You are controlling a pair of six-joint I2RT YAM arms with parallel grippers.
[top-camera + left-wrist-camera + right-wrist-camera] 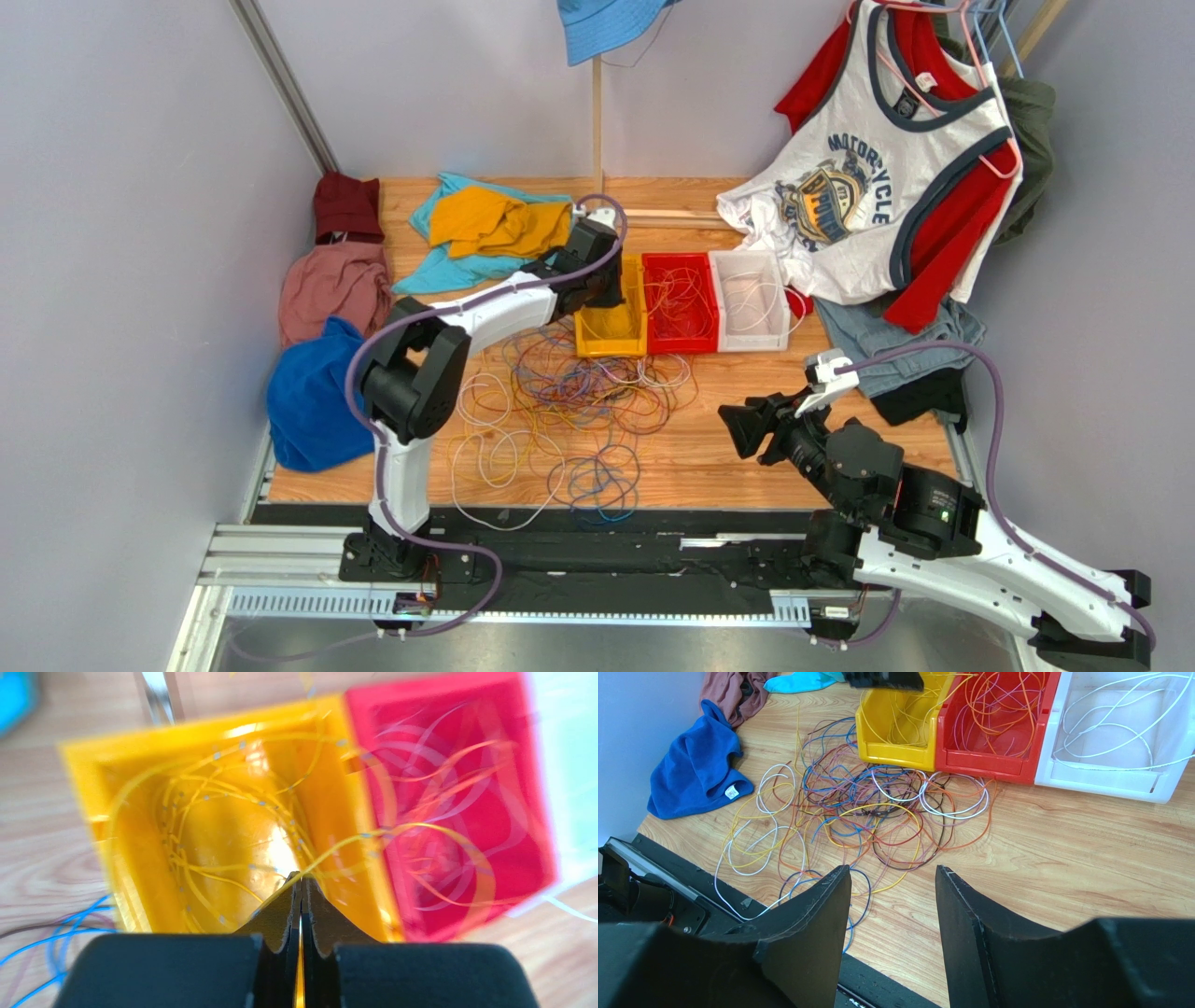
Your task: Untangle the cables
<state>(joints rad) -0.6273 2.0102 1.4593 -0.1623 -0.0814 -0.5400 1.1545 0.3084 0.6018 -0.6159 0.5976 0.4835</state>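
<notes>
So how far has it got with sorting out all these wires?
Partly done: yellow, orange and white cables already lie in the yellow bin, red bin and white bin. In hand: the left gripper is shut on a yellow cable over the yellow bin. Left: a big mixed tangle on the table; the right gripper is open, holding nothing.

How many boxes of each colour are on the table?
yellow box: 1
red box: 1
white box: 1
Total: 3 boxes
</notes>
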